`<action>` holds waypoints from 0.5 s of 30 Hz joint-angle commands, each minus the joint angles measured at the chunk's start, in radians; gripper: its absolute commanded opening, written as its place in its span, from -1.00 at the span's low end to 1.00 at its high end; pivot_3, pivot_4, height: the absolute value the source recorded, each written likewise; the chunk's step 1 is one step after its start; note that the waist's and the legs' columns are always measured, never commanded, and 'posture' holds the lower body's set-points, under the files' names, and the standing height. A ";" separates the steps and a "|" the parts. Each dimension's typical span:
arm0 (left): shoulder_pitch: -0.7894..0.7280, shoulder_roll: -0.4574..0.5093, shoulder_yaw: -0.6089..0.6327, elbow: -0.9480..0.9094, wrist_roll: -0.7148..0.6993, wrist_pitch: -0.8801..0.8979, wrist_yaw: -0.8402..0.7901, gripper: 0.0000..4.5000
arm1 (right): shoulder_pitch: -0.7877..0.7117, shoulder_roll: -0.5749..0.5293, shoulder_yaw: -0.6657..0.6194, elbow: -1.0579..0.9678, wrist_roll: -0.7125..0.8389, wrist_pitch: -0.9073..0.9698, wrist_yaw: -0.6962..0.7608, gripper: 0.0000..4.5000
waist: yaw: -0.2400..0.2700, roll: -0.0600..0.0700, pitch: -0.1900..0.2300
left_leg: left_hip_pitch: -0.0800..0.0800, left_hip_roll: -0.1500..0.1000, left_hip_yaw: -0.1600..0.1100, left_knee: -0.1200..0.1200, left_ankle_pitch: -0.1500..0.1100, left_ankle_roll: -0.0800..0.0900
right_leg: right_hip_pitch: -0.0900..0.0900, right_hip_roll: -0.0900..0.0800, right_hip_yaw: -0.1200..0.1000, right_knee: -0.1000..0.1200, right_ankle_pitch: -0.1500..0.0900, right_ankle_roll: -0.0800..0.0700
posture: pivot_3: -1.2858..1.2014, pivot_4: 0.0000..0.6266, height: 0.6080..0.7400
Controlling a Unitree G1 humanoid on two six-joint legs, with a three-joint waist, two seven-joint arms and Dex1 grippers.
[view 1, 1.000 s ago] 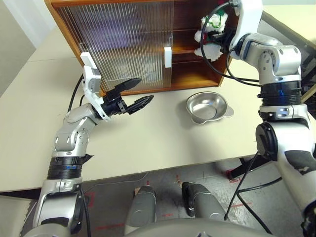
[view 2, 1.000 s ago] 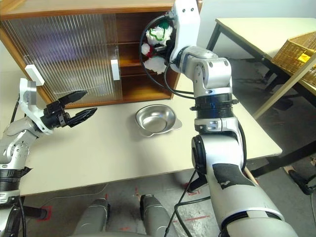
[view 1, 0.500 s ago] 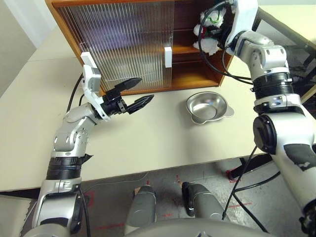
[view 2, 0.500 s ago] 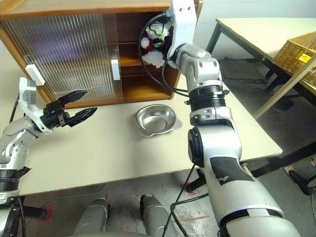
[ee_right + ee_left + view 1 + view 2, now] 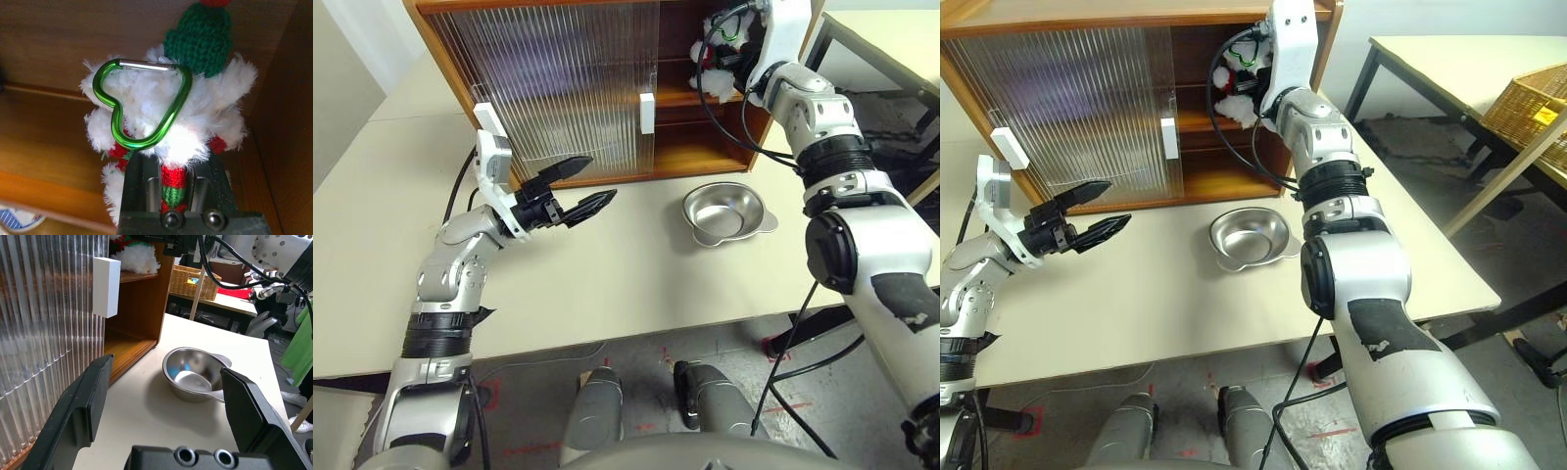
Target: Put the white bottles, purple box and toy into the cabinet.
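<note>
Wooden cabinet (image 5: 705, 147) stands at the table's far edge, its right side open. Inside it the right gripper (image 5: 168, 169) is clamped on the toy (image 5: 166, 112) above the upper shelf. Near the cabinet's front, the steel bowl (image 5: 724, 213) sits empty. Left gripper (image 5: 576, 186) hovers spread wide, holding nothing.

I see the scene evenly and brightly lit — soft daylight from above, with only faint shadows on the table (image 5: 636, 274). The steel bowl (image 5: 722, 212) carries a bright sheen, and the ribbed sliding doors (image 5: 558, 83) throw back pale streaks of glare. My left wrist view is sharp, while in the right one the toy (image 5: 166, 122) — very close to the lens — looks a little soft against dim, warm wood.
</note>
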 commanded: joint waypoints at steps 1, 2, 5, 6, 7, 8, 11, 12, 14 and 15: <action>0.008 0.013 0.008 -0.020 0.002 0.005 -0.006 1.00 | -0.011 0.012 -0.012 0.081 -0.018 -0.059 -0.018 -0.83 | 0.000 0.000 0.000 | 0.000 0.000 0.000 0.000 0.000 0.000 | 0.000 0.000 0.000 0.000 0.000 0.000 | 0.13 -0.66 1.00; 0.009 0.015 0.009 -0.020 0.002 0.005 -0.005 1.00 | -0.013 0.015 -0.015 0.099 -0.019 -0.076 -0.023 -0.83 | 0.001 0.000 0.000 | 0.000 0.000 -0.001 0.000 0.000 0.000 | 0.000 0.000 0.000 0.000 0.000 -0.001 | 0.13 -0.66 1.00; 0.010 0.019 0.012 -0.022 0.000 0.006 -0.005 1.00 | -0.019 0.021 -0.017 0.139 -0.023 -0.109 -0.032 -0.83 | 0.001 0.000 0.000 | 0.000 0.001 -0.002 -0.001 0.000 0.000 | 0.000 0.000 0.000 0.000 0.000 -0.001 | 0.13 -0.65 1.00; 0.011 0.020 0.013 -0.023 0.000 0.006 -0.005 1.00 | -0.021 0.023 -0.018 0.148 -0.024 -0.116 -0.034 -0.83 | 0.001 0.000 0.000 | 0.000 0.001 -0.002 -0.001 0.000 0.000 | 0.000 0.000 0.000 0.000 0.000 -0.002 | 0.14 -0.65 1.00; 0.014 0.022 0.013 -0.025 0.000 0.006 -0.004 1.00 | -0.023 0.025 -0.018 0.156 -0.026 -0.126 -0.037 -0.83 | 0.001 0.000 0.000 | 0.000 0.001 -0.002 -0.002 0.000 0.000 | 0.000 0.000 0.000 0.000 0.000 -0.002 | 0.14 -0.65 1.00; 0.017 0.023 0.014 -0.029 -0.001 0.008 -0.002 1.00 | -0.024 0.027 -0.019 0.166 -0.028 -0.136 -0.040 -0.83 | 0.001 0.000 0.000 | 0.000 0.001 -0.002 -0.002 0.000 0.000 | 0.000 0.000 0.000 0.000 0.000 -0.002 | 0.14 -0.65 1.00; 0.021 0.024 0.014 -0.040 -0.003 0.012 0.003 1.00 | -0.029 0.031 -0.026 0.187 -0.032 -0.154 -0.047 -0.83 | 0.002 0.000 0.000 | 0.000 0.001 -0.002 -0.002 0.000 0.000 | 0.000 0.000 0.000 0.000 0.000 -0.002 | 0.14 -0.65 1.00; 0.023 0.025 0.014 -0.044 -0.003 0.014 0.005 1.00 | -0.031 0.032 -0.028 0.192 -0.033 -0.160 -0.049 -0.83 | 0.002 0.000 0.000 | 0.000 0.001 -0.002 -0.002 0.000 0.000 | 0.000 0.000 0.000 0.000 0.000 -0.002 | 0.15 -0.65 1.00; 0.025 0.025 0.015 -0.049 -0.003 0.018 0.008 1.00 | -0.036 0.032 -0.032 0.198 -0.033 -0.168 -0.052 -0.83 | 0.003 0.000 0.000 | 0.000 0.001 -0.002 -0.002 0.000 -0.001 | 0.000 0.000 0.000 0.000 0.000 -0.002 | 0.15 -0.65 1.00; 0.025 0.025 0.015 -0.051 -0.004 0.019 0.009 1.00 | -0.039 0.032 -0.034 0.201 -0.034 -0.171 -0.052 -0.83 | 0.003 0.000 0.000 | 0.000 0.001 -0.002 -0.002 0.000 -0.001 | 0.000 0.000 0.000 0.000 0.000 -0.002 | 0.15 -0.65 1.00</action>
